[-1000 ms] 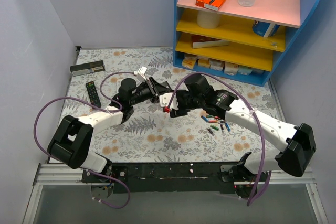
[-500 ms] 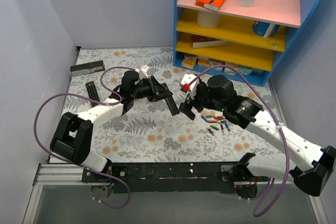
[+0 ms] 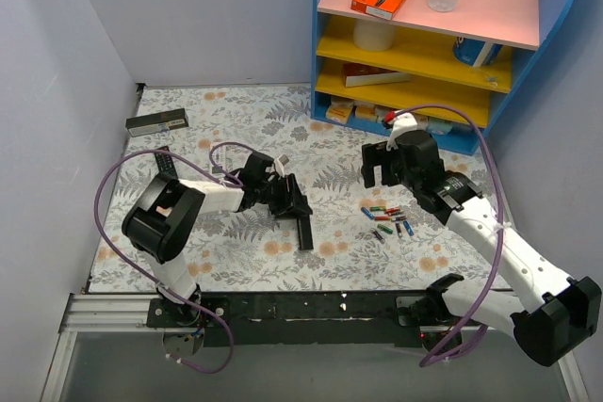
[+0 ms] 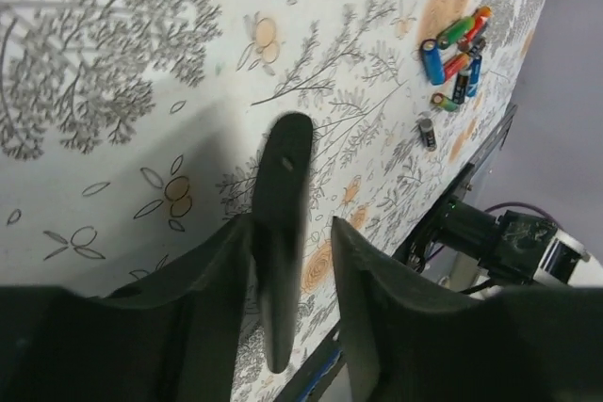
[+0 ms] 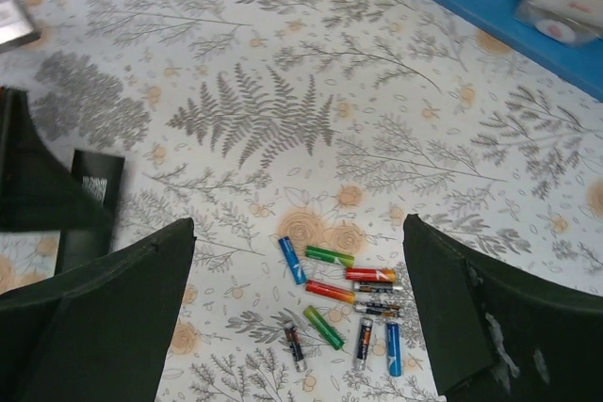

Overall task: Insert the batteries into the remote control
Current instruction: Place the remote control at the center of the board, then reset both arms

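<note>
The long, slim, all-black bar-shaped remote control (image 3: 303, 225) lies on the flower-printed table cover (image 3: 245, 110), left of centre, with its far end poking out between the fingers of your left gripper (image 3: 285, 200). In your left wrist view the jaws stand on either side of it, and a strip of cover shows between the remote and one finger, so they aren't clamped. The small cylindrical batteries (image 3: 386, 220) in red, green, blue and black wrappers sit scattered well to the right. Your right gripper (image 3: 377, 165) hangs above them, spread wide and holding nothing.
</note>
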{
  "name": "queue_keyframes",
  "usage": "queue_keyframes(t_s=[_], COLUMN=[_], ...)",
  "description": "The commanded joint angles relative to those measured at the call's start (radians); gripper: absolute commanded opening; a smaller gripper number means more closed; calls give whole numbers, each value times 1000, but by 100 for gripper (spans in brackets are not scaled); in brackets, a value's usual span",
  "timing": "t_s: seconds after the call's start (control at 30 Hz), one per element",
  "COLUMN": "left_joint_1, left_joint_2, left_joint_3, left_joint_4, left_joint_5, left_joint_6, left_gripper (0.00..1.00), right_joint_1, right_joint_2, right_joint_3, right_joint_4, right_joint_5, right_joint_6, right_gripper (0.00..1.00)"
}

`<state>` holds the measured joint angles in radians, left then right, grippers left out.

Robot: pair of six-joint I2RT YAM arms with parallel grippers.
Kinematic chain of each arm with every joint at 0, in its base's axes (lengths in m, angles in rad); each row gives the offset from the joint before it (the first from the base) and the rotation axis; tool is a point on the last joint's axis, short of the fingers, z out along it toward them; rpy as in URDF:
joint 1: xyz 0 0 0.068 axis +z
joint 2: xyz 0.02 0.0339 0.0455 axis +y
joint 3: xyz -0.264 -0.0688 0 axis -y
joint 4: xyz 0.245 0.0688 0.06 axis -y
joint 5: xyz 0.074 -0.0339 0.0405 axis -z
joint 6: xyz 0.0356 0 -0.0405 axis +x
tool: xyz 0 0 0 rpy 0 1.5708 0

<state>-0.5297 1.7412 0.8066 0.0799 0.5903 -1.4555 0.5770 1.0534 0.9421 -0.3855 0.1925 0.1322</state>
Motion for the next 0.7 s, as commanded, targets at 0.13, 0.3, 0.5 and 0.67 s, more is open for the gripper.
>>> queue_keyframes(t_s=[0.13, 0.3, 0.5, 0.67], left_joint_1=[2, 43, 54, 53], left_joint_2=[-146, -426, -679, -891], left_joint_3=[-61, -86, 47, 137], left_joint_4=[-89, -213, -388, -397], left_joint_5=[-234, -475, -874, -1145], left_joint_6=[53, 43, 133, 233], left_gripper=[96, 98, 98, 98], right_joint_1=[-97, -120, -128, -129], right_joint_2=[-26, -46, -85, -115], right_joint_3=[14, 52, 96, 145], right_joint_4=[-59, -93, -69, -30], right_joint_5=[215, 329, 393, 430], right_joint_6=[133, 119, 60, 1], right_gripper=[98, 98, 98, 98])
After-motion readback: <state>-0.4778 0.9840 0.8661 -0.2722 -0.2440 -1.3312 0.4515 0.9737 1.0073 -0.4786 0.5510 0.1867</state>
